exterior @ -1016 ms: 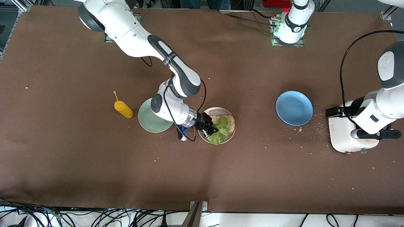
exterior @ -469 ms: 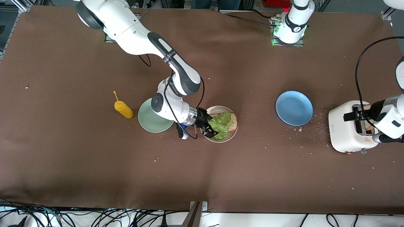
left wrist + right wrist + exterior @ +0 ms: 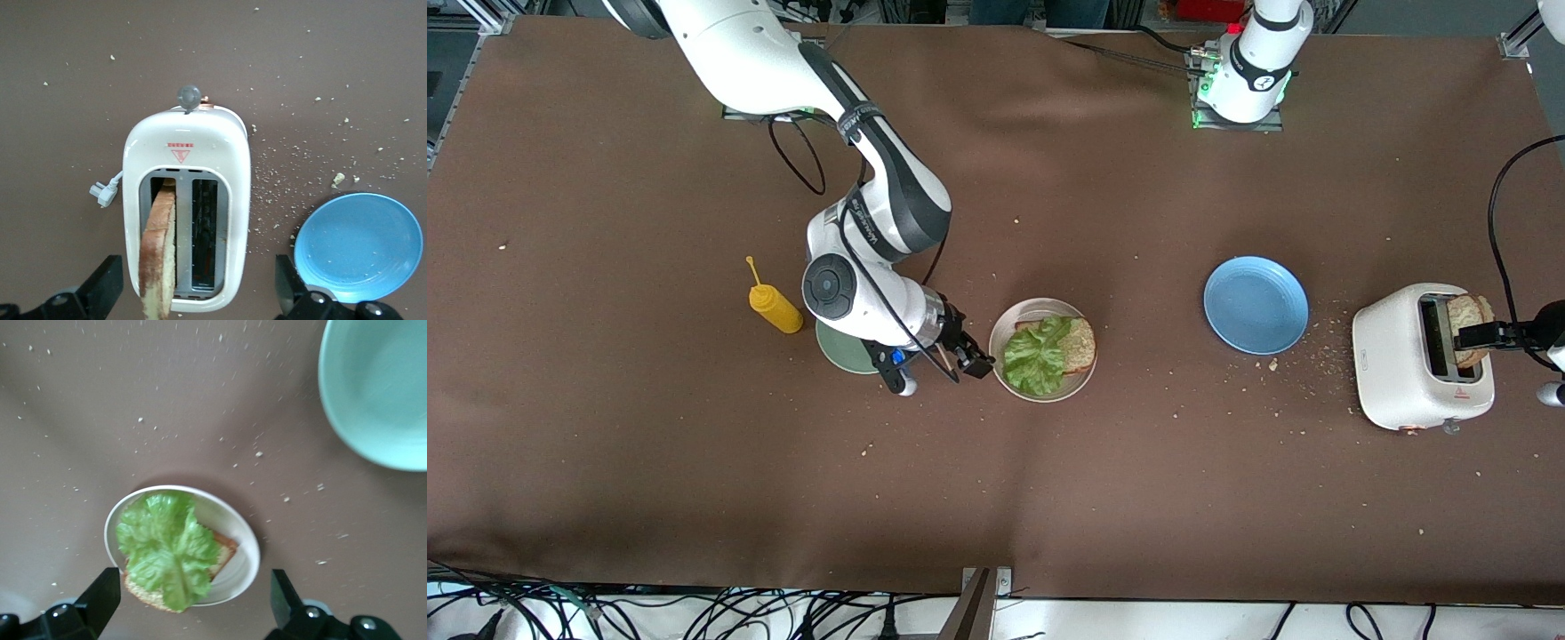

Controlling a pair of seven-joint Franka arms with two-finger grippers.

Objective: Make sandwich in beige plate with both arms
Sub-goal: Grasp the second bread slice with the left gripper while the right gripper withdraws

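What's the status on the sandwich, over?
Right gripper jaws open, empty, beside beige plate. Left gripper jaws open over toaster, second toast slice in its slot. Lettuce on first slice. Nothing blocking.

The right arm's white wrist covers most of the round mint green plate (image 3: pixel 839 349). The ruffled green lettuce leaf (image 3: pixel 1034 357) hides much of the brown toast slice (image 3: pixel 1080 345) beneath. The left end effector (image 3: pixel 1498 335) runs off the front view's edge.
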